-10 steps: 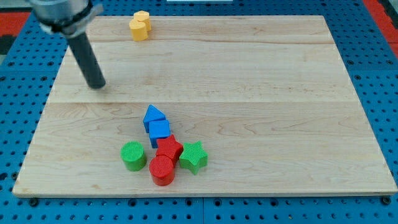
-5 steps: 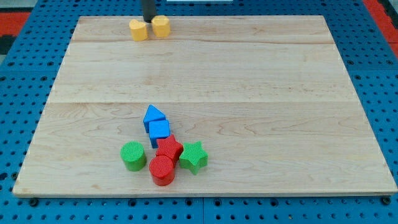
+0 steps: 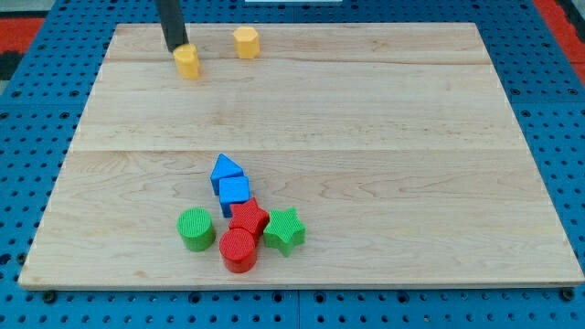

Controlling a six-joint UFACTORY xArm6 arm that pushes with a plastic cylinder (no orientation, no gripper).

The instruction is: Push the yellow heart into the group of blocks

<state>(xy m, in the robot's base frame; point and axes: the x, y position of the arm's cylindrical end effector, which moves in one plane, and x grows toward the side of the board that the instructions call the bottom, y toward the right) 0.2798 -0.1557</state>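
The yellow heart (image 3: 186,61) lies near the view's top left of the wooden board (image 3: 366,137). My tip (image 3: 175,47) touches its upper left side, and the dark rod rises out of the view's top. A second yellow block, a hexagon (image 3: 245,42), sits apart to the right of the heart. The group lies low in the middle: a blue triangular block (image 3: 227,167), a blue cube (image 3: 234,191), a red star-like block (image 3: 248,217), a red cylinder (image 3: 239,249), a green cylinder (image 3: 196,228) and a green star (image 3: 284,229).
The board rests on a blue pegboard (image 3: 27,183) that surrounds it on all sides. The heart is close to the board's top edge.
My tip swung from the board's left to between the two yellow blocks, then moved left. The heart slid left and down; the hexagon ended a little to the right.
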